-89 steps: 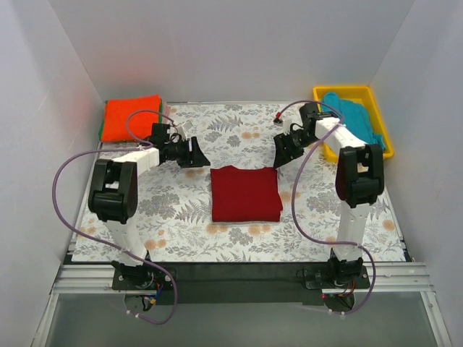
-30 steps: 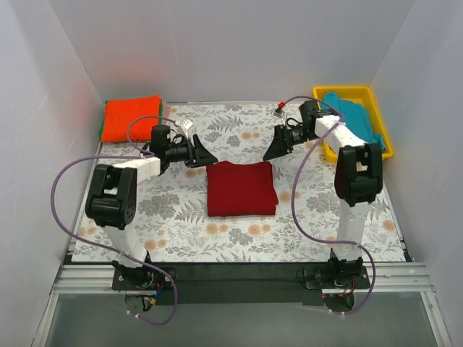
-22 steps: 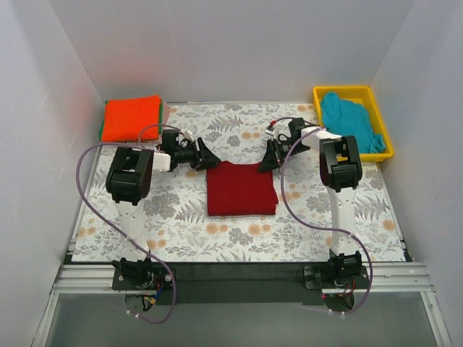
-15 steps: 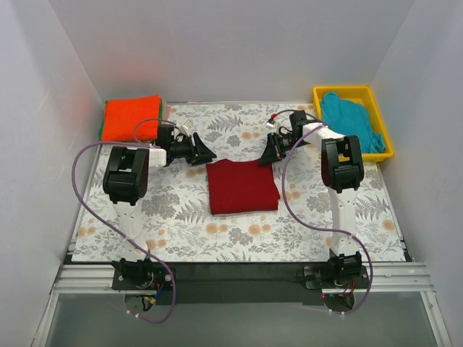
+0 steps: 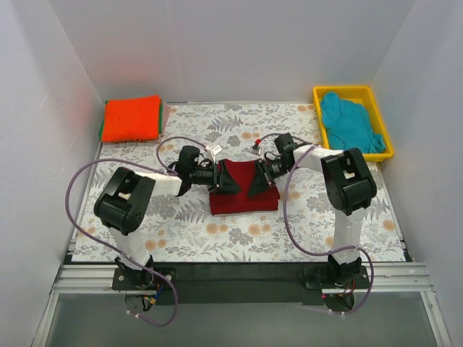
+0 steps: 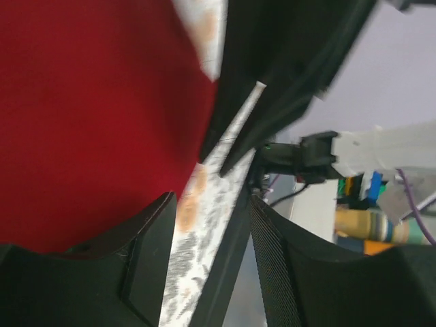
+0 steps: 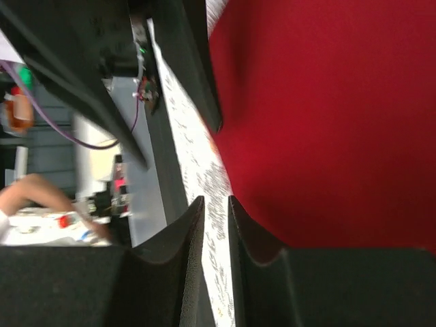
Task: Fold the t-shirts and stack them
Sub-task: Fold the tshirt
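Orange tee (image 5: 131,118) sits folded in the back left corner. Mid-table, the folded maroon tee (image 5: 244,201) has both grippers low over its middle. The left gripper (image 5: 228,178) has its fingers spread. The right gripper (image 5: 256,181) has its fingers nearly together, with just a slit and nothing between them. Teal tee (image 5: 346,119) is bunched in the bin (image 5: 340,90) at back right.
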Motion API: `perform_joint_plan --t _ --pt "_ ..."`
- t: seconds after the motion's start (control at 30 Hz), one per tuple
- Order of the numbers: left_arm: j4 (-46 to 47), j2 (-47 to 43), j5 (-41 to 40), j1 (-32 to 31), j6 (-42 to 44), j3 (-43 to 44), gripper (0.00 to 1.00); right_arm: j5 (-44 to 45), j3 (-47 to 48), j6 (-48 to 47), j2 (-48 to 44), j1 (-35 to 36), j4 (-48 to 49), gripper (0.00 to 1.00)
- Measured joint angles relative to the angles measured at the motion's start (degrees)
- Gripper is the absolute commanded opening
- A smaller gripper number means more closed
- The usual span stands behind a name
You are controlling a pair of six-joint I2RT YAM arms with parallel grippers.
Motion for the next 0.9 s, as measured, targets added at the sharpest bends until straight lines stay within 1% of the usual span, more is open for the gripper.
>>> perform_joint_plan --t 0.1,0.13,0.2,0.3,0.37,0.43,0.53,0.6,0.63,0.7,0.77,0.87,0.9 --pt "-3.06 8.46 -1.42 0.87 1.05 -0.07 0.43 0.52 -3.17 0.11 6.38 -0.15 0.35 0.22" --pt "-3.26 10.62 -0.22 1.55 0.92 -0.04 0.43 0.11 -3.76 0.39 8.35 -0.72 0.44 0.21" --pt "-3.28 11.43 1.97 2.89 1.49 0.63 0.43 -2.67 -4.09 0.85 9.92 -1.99 0.28 0.19" --pt "-4.98 10.58 2.6 4.7 4.07 0.61 0.42 -2.03 -4.11 -0.31 8.79 -3.04 0.02 0.18" --pt "-6.56 8.22 2.16 5.33 6.58 -0.28 0.44 -1.09 -4.48 -1.46 6.49 -3.26 -0.48 0.18" --pt "-8.31 3.15 1.14 5.38 8.63 -2.56 0.44 -0.39 -5.77 -2.23 1.53 -2.69 -1.14 0.17" --pt "-9.86 -6.23 1.05 2.78 9.68 -4.57 0.44 -0.57 -8.24 -1.73 -6.91 -0.55 -0.02 0.15" --pt "-8.57 -9.31 1.42 0.59 9.51 -4.55 0.43 -0.81 -10.32 -0.9 -11.56 1.11 1.95 0.12" --pt "-7.63 -9.46 1.73 -0.5 9.22 -4.57 0.43 -1.05 -11.02 -0.66 -12.52 1.99 2.64 0.1" --pt "-6.36 -7.48 1.81 -1.77 8.44 -4.72 0.42 -1.46 -11.78 -0.61 -11.15 2.95 3.91 0.08" --pt "-5.81 -3.17 1.62 -2.01 8.0 -4.94 0.42 -1.4 -12.2 -0.79 -7.37 2.75 4.74 0.05" --pt "-6.86 4.17 0.94 -1.49 8.07 -4.98 0.42 -0.48 -13.55 -2.45 -0.22 0.74 4.63 0.04" --pt "-6.91 5.84 2.25 -1.03 8.0 -5.03 0.42 -0.11 -14.08 -3.17 1.29 -0.13 4.46 0.04"
